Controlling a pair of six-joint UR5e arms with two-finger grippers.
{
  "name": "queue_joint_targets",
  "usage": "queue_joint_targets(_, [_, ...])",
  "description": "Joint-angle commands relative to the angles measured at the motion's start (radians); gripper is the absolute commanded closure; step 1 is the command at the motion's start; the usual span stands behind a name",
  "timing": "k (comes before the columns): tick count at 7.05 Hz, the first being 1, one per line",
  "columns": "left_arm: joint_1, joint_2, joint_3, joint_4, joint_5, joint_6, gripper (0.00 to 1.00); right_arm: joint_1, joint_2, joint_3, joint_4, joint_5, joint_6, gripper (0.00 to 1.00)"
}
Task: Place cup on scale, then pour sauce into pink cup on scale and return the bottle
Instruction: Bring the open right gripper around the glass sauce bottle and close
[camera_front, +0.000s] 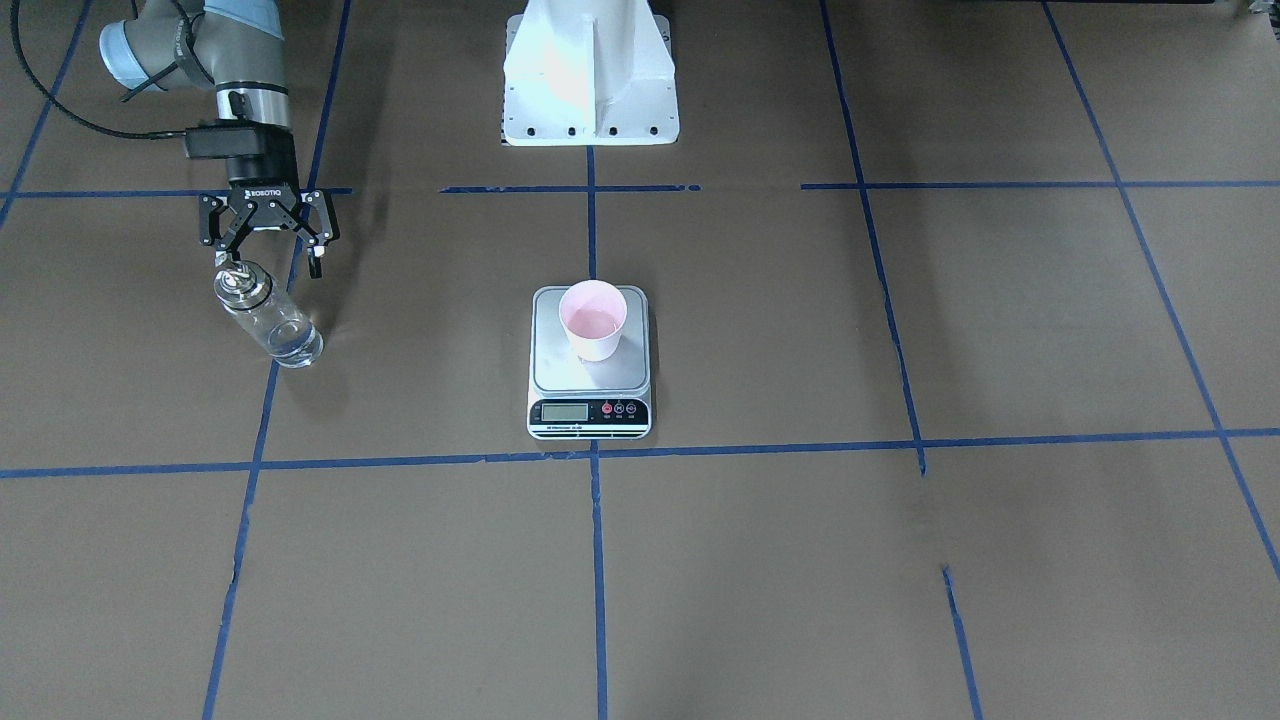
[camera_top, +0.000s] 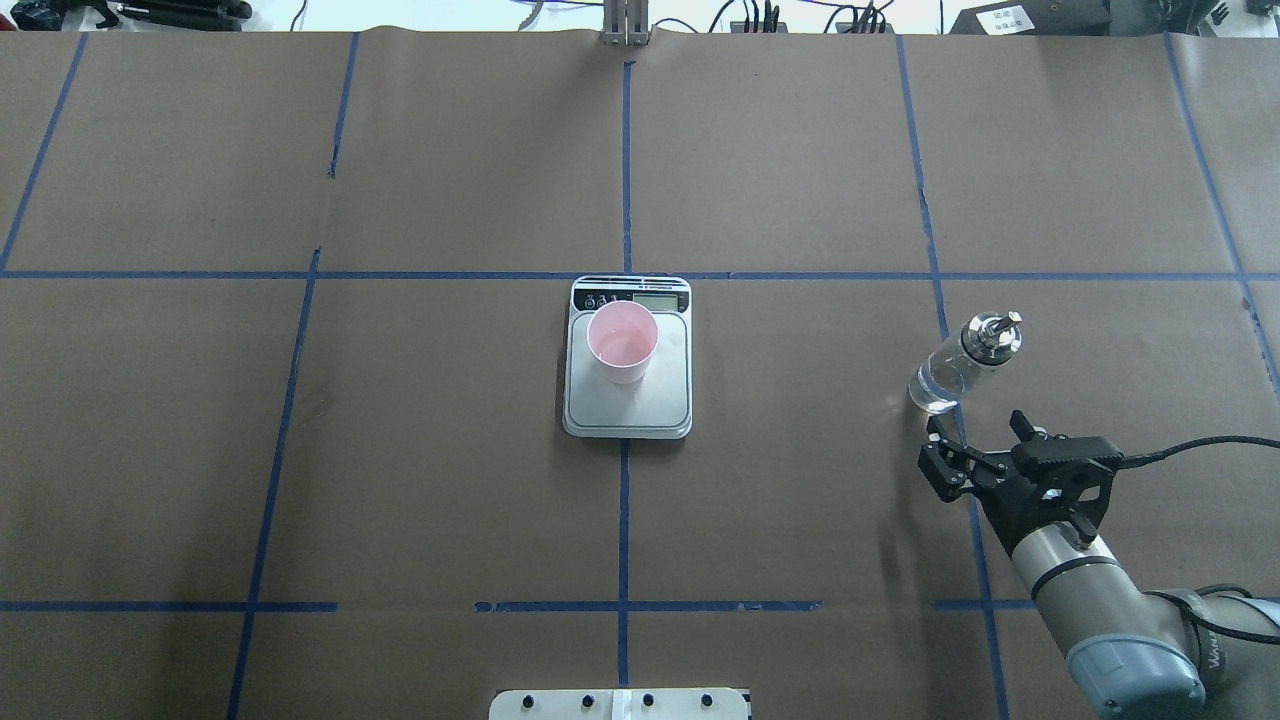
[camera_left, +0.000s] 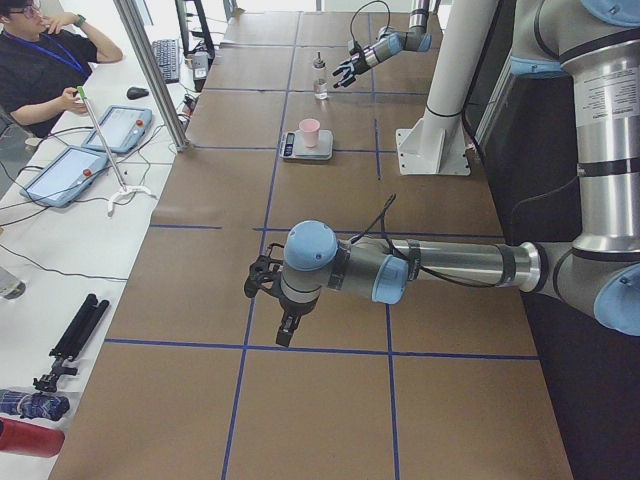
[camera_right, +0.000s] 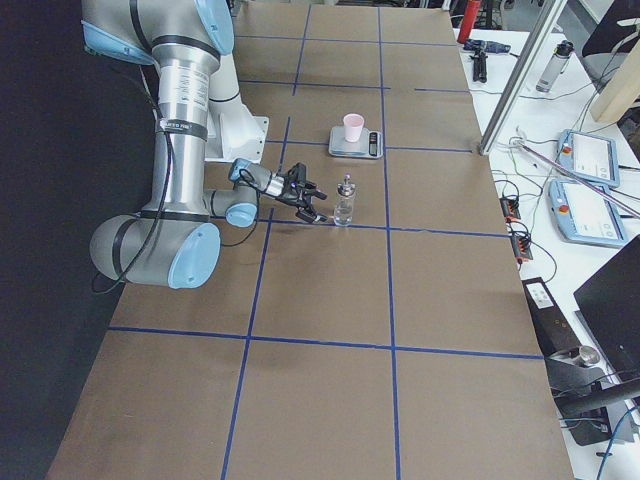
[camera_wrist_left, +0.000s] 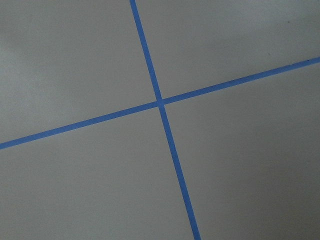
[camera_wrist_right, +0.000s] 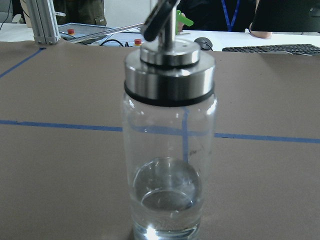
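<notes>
One risk is judged: the glass bottle (camera_top: 955, 365) can be clipped and tipped by the spread-open right gripper (camera_top: 973, 420) just beside it; the left gripper (camera_left: 262, 283) is open and empty.

**Surface** (camera_top: 450, 450): brown paper is covering it edge to edge, and blue tape lines (camera_top: 624, 500) are crossing it in a grid.
**White bench** (camera_left: 40, 260): it is running along the surface's far edge.
**Lying on the bench:** two tablets (camera_left: 125, 128), a keyboard (camera_left: 165, 60), a mouse (camera_left: 137, 92), loose cables, a folded black tripod (camera_left: 75, 335) and a red bottle (camera_left: 25, 438).
**Aluminium post** (camera_left: 152, 70): it is standing at the surface's bench-side edge.
**Person in a black shirt** (camera_left: 40, 55): sitting at the bench.
**Light:** falling evenly and casting soft shadows.
</notes>
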Motion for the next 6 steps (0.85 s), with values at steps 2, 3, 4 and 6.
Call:
queue_joint_targets(2, [0.000,-0.003,0.001,0.000,0.000,-0.001,0.00,0.049,0.020,-0.022,0.000,0.006,-0.020,0.00])
queue_joint_targets(3, [0.000,-0.003,-0.001,0.000,0.000,-0.001,0.00,0.059,0.043,-0.031,-0.001,0.006,-0.025,0.00])
queue_joint_targets(4, [0.000,-0.001,-0.007,0.002,0.000,-0.001,0.00,0.073,0.093,-0.072,-0.001,0.006,-0.035,0.00])
queue_joint_targets(6, [0.000,-0.001,-0.008,0.002,0.000,-0.001,0.00,0.102,0.144,-0.138,0.000,0.009,-0.041,0.00])
